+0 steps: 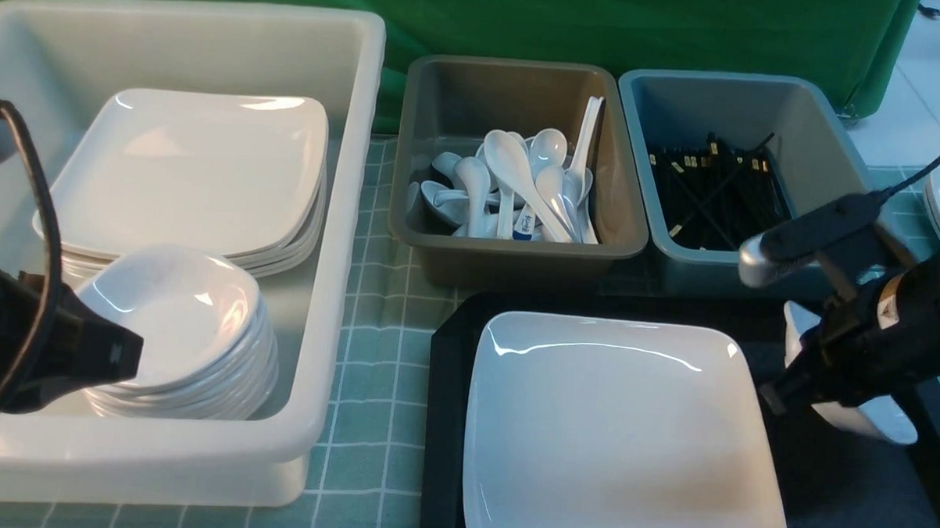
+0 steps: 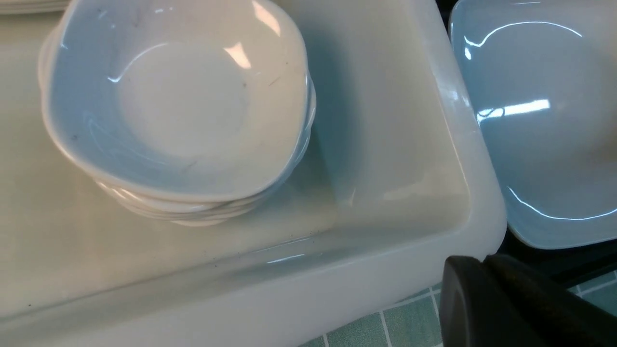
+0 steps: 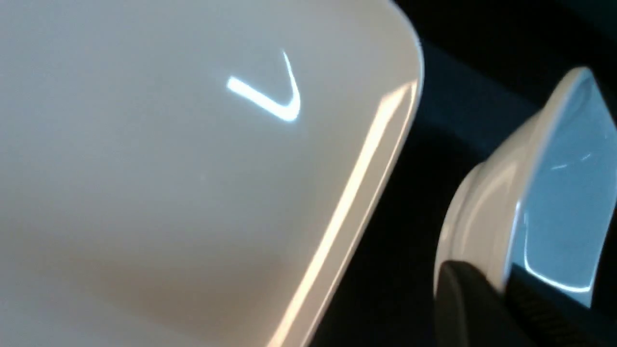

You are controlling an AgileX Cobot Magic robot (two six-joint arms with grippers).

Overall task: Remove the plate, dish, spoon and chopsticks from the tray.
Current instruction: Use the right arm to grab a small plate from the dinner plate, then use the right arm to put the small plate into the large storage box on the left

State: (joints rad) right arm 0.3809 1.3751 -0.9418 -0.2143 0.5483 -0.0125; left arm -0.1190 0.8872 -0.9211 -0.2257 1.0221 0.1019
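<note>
In the front view the plate (image 1: 620, 433) is cut off by the lower edge, and much of the tray (image 1: 445, 419) is covered by it. The dish (image 1: 871, 422) is largely hidden behind the right arm (image 1: 913, 334). In the right wrist view the dish is cropped at the edge, and only the finger ends of the right gripper (image 3: 506, 282) are seen, astride its rim. Part of the stacked dishes (image 1: 187, 309) is hidden by the left gripper (image 1: 134, 354). The black sticks (image 1: 715, 186) in the blue tub (image 1: 818, 135) are too small to be counted. The print on the labelled spoon (image 1: 524, 223) cannot be read.
</note>
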